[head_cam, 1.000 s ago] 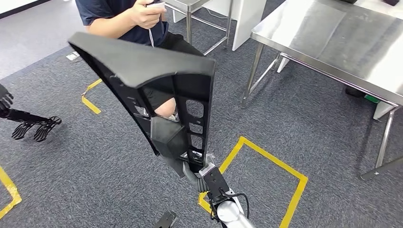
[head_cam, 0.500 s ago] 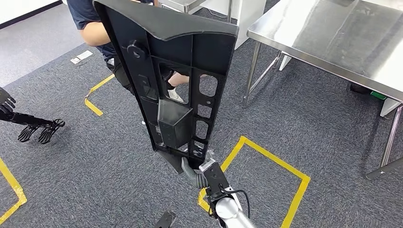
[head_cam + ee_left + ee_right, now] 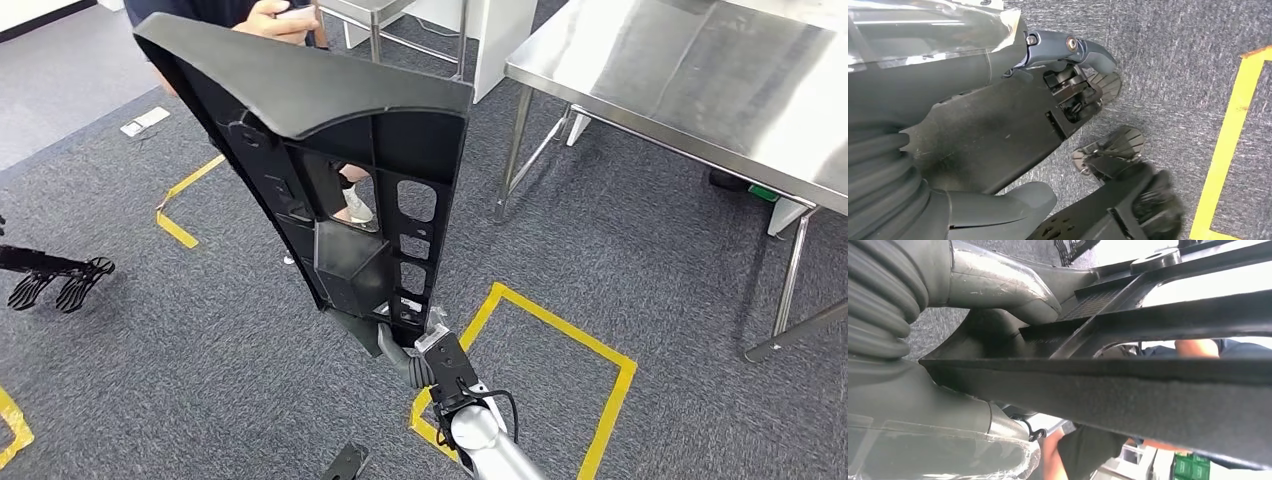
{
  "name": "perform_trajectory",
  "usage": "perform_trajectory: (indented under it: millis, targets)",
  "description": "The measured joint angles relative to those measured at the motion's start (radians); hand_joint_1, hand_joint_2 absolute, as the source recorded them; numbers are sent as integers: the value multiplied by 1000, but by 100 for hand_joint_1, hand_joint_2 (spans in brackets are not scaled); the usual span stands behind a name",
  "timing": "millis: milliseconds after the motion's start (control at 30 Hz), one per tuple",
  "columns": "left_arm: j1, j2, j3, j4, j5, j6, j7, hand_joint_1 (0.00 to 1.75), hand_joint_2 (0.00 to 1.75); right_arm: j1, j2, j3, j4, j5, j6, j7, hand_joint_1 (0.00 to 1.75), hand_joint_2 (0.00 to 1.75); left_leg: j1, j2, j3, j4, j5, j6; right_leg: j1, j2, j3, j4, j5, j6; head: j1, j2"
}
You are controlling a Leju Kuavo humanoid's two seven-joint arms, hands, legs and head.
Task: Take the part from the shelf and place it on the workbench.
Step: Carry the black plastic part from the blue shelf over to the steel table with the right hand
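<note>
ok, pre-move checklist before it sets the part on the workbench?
1. Right hand grips the black plastic part at its narrow lower end: ok.
2. Grip firm enough: cannot tell.
3. Steel workbench top bare in the stretch in view: ok.
4. Person just behind the part: not ok.
5. Left hand empty: ok.
6. Part over the workbench: not ok, it's above the carpet.

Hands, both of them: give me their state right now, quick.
Right hand: grips the narrow lower end of the black plastic part, holding it upright.
Left hand: holds nothing; its fingers are apart.
</note>
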Motion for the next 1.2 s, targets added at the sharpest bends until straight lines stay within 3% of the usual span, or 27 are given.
perform_trajectory:
  millis: [33, 67, 133, 233, 300, 367, 400, 433, 467, 533, 567, 633, 700, 767, 833, 900, 933, 967, 1033, 1067, 1133, 1200]
  targets:
    - [0, 0, 0, 0, 0, 0, 0, 0, 175, -1, 1, 0, 1, 0, 0, 0, 175, 175, -1, 6, 0, 4, -4, -6, -1, -16, 36, -67, 24, 6, 0, 0]
    - [0, 0, 0, 0, 0, 0, 0, 0, 175, -2, 2, 0, 1, 0, 0, 0, 175, 175, -3, 11, 0, 9, -8, -13, -1, -26, 62, -115, 40, 3, 0, 0]
    - [-1, 1, -1, 0, 0, 0, 0, 0, 175, -3, 5, -1, 2, 0, 0, 0, 175, 175, -7, 20, 1, 13, -12, -24, 4, -27, 72, -135, 47, -18, -2, 0]
    - [-1, 1, -2, 0, -2, -2, 0, 0, 175, -3, 7, -2, 3, -1, -3, -1, 175, 175, 0, 28, -4, 28, -27, -35, 1, -5, 71, -137, 53, -46, -2, 0]
    - [-1, 1, -4, 0, -4, -4, 0, 0, 175, -3, 9, -4, 3, -2, -9, -2, 175, 175, 4, 18, -42, 114, -80, -42, -3, 9, 72, -138, 56, -59, -3, 0]
    - [-1, 2, -6, 1, -6, -5, -1, 0, 175, -1, 8, -5, 4, -2, -15, -4, 175, 175, 4, 10, -107, 252, -141, -44, 1, 21, 71, -138, 56, -67, -3, 0]
    - [-1, 2, -7, 1, -6, -5, -2, 0, 175, 2, 7, -5, 5, -2, -17, -5, 175, 175, 4, 8, -131, 299, -153, -43, 3, 29, 71, -138, 57, -68, -3, 0]
    - [-1, 3, -9, 1, -7, -5, -3, 0, 175, 4, 6, -6, 6, -2, -19, -5, 175, 175, 4, 7, -136, 307, -145, -41, 4, 38, 72, -137, 57, -68, -3, 0]
    - [-2, 3, -12, 1, -9, -5, -4, 0, 175, 6, 5, -6, 6, -2, -21, -6, 175, 175, 4, 3, -121, 273, -118, -38, 5, 48, 72, -137, 56, -68, -3, 0]
    - [-2, 3, -16, 2, -13, -5, -7, 0, 175, 7, 5, -6, 6, -2, -23, -9, 175, 175, 5, -28, -54, 137, -54, -28, 5, 69, 74, -137, 57, -67, -3, 0]
    - [-2, 4, -18, 2, -14, -4, -8, 0, 175, 6, 6, -6, 6, -1, -24, -11, 175, 175, 6, -45, -22, 78, -36, -24, 7, 79, 73, -136, 57, -64, -3, 0]
    - [-2, 5, -20, 2, -15, -4, -8, 0, 175, 6, 8, -6, 6, -1, -25, -12, 175, 175, 2, -63, 5, 30, -34, -20, 6, 95, 66, -137, 60, -56, -3, 0]
    - [-2, 4, -20, 2, -15, -10, -9, 0, 175, 7, 7, -6, 6, 0, -26, -12, 175, 175, -1, -47, 9, 22, -30, -14, 3, 106, 59, -139, 63, -43, -3, 0]
    - [-3, 3, -20, 2, -11, -27, -12, 0, 175, 6, 5, -6, 6, 1, -28, -12, 175, 175, 1, -27, 16, 9, -23, -2, 6, 82, 38, -108, 46, -38, 0, 0]
    - [-2, 3, -20, 2, -6, -47, -17, 0, 175, 5, 3, -6, 6, 2, -29, -12, 175, 175, 0, -4, 19, 2, -20, 5, 10, 40, -16, 0, -1, -43, 4, 0]
    - [-1, 3, -20, 3, -1, -57, -23, 0, 175, 8, 0, -6, 6, 3, -28, -12, 175, 175, -3, 19, 18, 3, -21, 7, 11, 25, -77, 119, -38, -44, 6, 0]
    - [-1, 3, -20, 3, 0, -56, -27, 0, 175, 10, -2, -6, 6, 3, -27, -12, 175, 175, -3, 30, 18, 3, -22, 8, 10, 22, -86, 138, -38, -39, 6, 0]
    - [-1, 3, -20, 3, 2, -53, -31, 0, 175, 12, -5, -6, 6, 5, -25, -11, 175, 175, -3, 41, 18, 3, -22, 7, 10, 18, -74, 115, -24, -32, 6, 0]
    - [-2, 3, -20, 3, 5, -38, -39, 0, 175, 12, -7, -6, 4, 7, -22, -10, 175, 175, -4, 60, 20, 4, -25, 3, 10, -12, 0, -26, 26, -20, 6, 0]
    - [-2, 3, -20, 3, 6, -29, -43, 0, 175, 12, -6, -6, 3, 8, -21, -10, 175, 175, -7, 68, 21, 6, -27, -1, 12, -30, 35, -92, 46, -20, 6, 0]
    - [-2, 3, -21, 3, 6, -13, -48, 0, 175, 11, -4, -6, -1, 9, -20, -8, 175, 175, -14, 82, 23, 9, -33, -10, 16, -45, 68, -150, 62, -31, 4, 0]
    - [-3, 3, -21, 3, 6, -1, -52, 0, 175, 11, -5, -6, -2, 9, -20, -7, 175, 175, -13, 95, 28, 9, -36, -18, 16, -24, 67, -149, 66, -45, 3, 0]
